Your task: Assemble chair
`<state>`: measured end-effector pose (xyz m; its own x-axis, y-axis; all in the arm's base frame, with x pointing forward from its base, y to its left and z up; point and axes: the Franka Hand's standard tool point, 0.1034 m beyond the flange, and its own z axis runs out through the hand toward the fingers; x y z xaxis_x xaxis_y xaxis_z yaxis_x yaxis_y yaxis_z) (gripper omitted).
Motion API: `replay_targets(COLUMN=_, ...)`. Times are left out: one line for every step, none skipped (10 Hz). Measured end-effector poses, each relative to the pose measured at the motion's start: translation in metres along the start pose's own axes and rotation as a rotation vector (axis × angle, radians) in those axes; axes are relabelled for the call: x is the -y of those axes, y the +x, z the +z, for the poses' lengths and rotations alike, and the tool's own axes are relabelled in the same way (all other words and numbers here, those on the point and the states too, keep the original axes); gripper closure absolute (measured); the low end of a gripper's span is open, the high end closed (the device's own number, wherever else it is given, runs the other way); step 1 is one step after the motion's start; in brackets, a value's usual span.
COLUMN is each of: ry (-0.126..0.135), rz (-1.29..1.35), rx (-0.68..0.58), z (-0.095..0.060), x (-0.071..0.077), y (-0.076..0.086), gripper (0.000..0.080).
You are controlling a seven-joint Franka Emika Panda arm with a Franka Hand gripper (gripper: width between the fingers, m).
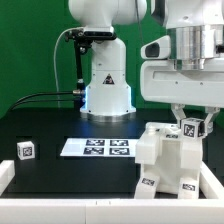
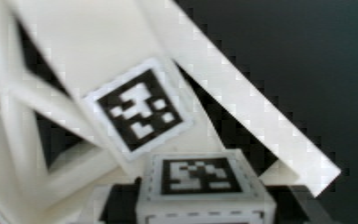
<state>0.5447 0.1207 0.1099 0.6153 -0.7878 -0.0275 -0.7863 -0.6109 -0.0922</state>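
The partly built chair [image 1: 165, 160] is a cluster of chunky white tagged parts at the exterior view's right, near the table's front. My gripper [image 1: 190, 126] hangs straight down over its top and is shut on a small white tagged block [image 1: 191, 128]. In the wrist view this block [image 2: 199, 178] sits between my dark fingers [image 2: 130, 196], with my gripper [image 2: 201, 197] closed against its sides. Beyond it, slanted white chair bars and a tagged panel [image 2: 144, 108] fill the view. Whether the block touches the chair I cannot tell.
A loose white tagged cube [image 1: 26, 150] stands on the black table at the exterior view's left. The marker board [image 1: 97, 147] lies flat in the middle, before the robot base [image 1: 106, 85]. A white rail [image 1: 70, 196] runs along the table's front edge.
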Motion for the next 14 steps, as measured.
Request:
replay_targets(ry=0.001, rz=0.055, rx=0.001, z=0.0001, x=0.0002, y=-0.0004, gripper=0.0518)
replay_targets(ry=0.001, rz=0.114, rx=0.002, z=0.0002, x=0.0004, y=-0.0008, gripper=0.0518)
replay_targets(ry=0.002, rz=0.182, rx=0.002, z=0.0001, x=0.0005, y=-0.0009, gripper=0.0518)
replay_targets(ry=0.007, rz=0.285, rx=0.008, z=0.0000, x=0.0001, y=0.0005, gripper=0.0518)
replay_targets(ry=0.010, rz=0.396, rx=0.014, z=-0.0003, x=-0.0011, y=0.0035, gripper=0.0518)
replay_targets(ry=0.008, rz=0.493, rx=0.017, z=-0.0002, x=-0.0010, y=0.0036, gripper=0.0518)
replay_targets(ry=0.009, rz=0.611, rx=0.018, z=0.0001, x=-0.0004, y=0.0029, gripper=0.0518)
replay_targets(ry=0.018, rz=0.711, rx=0.024, z=0.0004, x=0.0007, y=0.0033, gripper=0.0518)
replay_targets(ry=0.034, rz=0.824, rx=0.037, z=0.0006, x=0.0022, y=0.0031, gripper=0.0518)
replay_targets(ry=0.045, rz=0.917, rx=0.047, z=0.0008, x=0.0037, y=0.0028, gripper=0.0518)
replay_targets(ry=0.054, rz=0.997, rx=0.055, z=0.0010, x=0.0053, y=0.0023, gripper=0.0518)
replay_targets(ry=0.061, rz=1.079, rx=0.063, z=0.0014, x=0.0071, y=0.0009, gripper=0.0518)
replay_targets(ry=0.065, rz=1.118, rx=0.063, z=0.0015, x=0.0080, y=0.0005, gripper=0.0518)
replay_targets(ry=0.066, rz=1.104, rx=0.062, z=0.0015, x=0.0082, y=0.0003, gripper=0.0518)
